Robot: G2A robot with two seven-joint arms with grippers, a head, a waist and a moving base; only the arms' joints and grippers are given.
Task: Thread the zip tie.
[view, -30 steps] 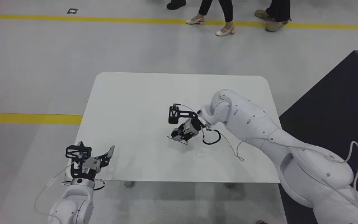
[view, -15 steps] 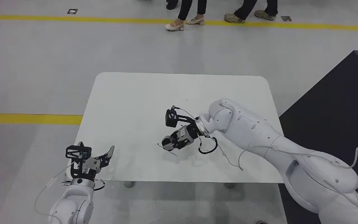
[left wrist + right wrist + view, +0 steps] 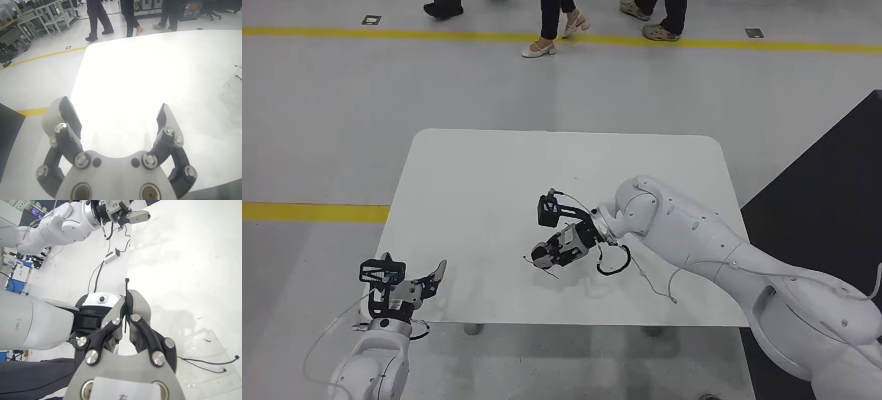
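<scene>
While the right tool [image 3: 128, 295] is pinched shut on the black zip tie [image 3: 126, 284] over the middle of the white counter [image 3: 492, 170], the job looks only just begun. The tie's little square head sticks out past the tool's tips, and the part of the strap that shows is straight, not bent into a loop. The left tool [image 3: 114, 103] is wide open with nothing in it, by the near corner of the counter, well apart from the tie. What seems left is bending the strap round and pushing its thin end through the head.

Perhaps three zip ties [image 3: 126, 287], two claws [image 3: 114, 102]
</scene>
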